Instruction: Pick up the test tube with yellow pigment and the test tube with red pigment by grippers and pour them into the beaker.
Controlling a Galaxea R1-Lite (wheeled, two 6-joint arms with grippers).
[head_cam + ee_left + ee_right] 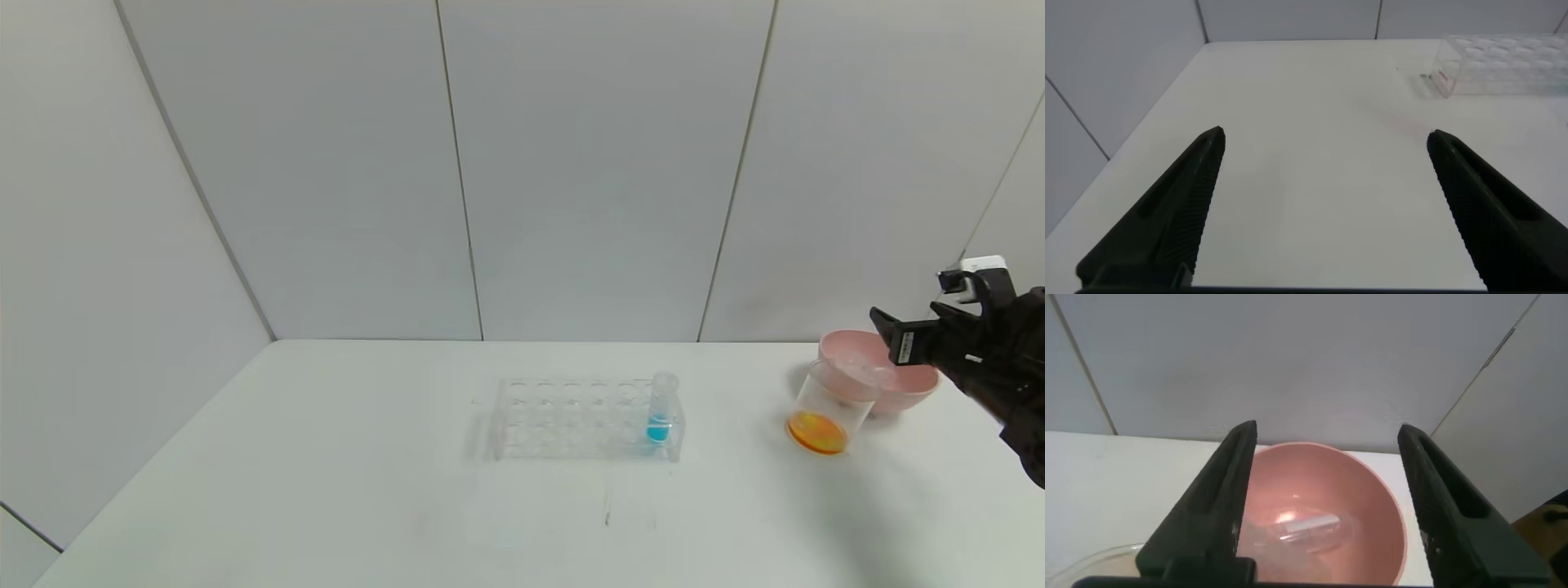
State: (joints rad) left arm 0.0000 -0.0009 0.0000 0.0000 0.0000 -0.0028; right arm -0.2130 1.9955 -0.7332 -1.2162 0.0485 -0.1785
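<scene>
The beaker (820, 412) stands on the table at the right, with orange liquid at its bottom. Behind it stands a pink bowl (906, 382). My right gripper (894, 339) hangs open and empty over the bowl. In the right wrist view it (1327, 433) is above the bowl (1372, 490). Clear tubes (1306, 527) lie inside, with no coloured liquid showing in them. I cannot tell which is the yellow or the red tube. My left gripper (1324, 137) is open and empty over bare table, out of the head view.
A clear many-holed tube rack (584, 416) stands mid-table with one blue-liquid tube (660, 408) at its right end. The rack also shows in the left wrist view (1503, 65). The beaker's rim (1094, 567) lies beside the bowl. Grey wall panels stand behind the table.
</scene>
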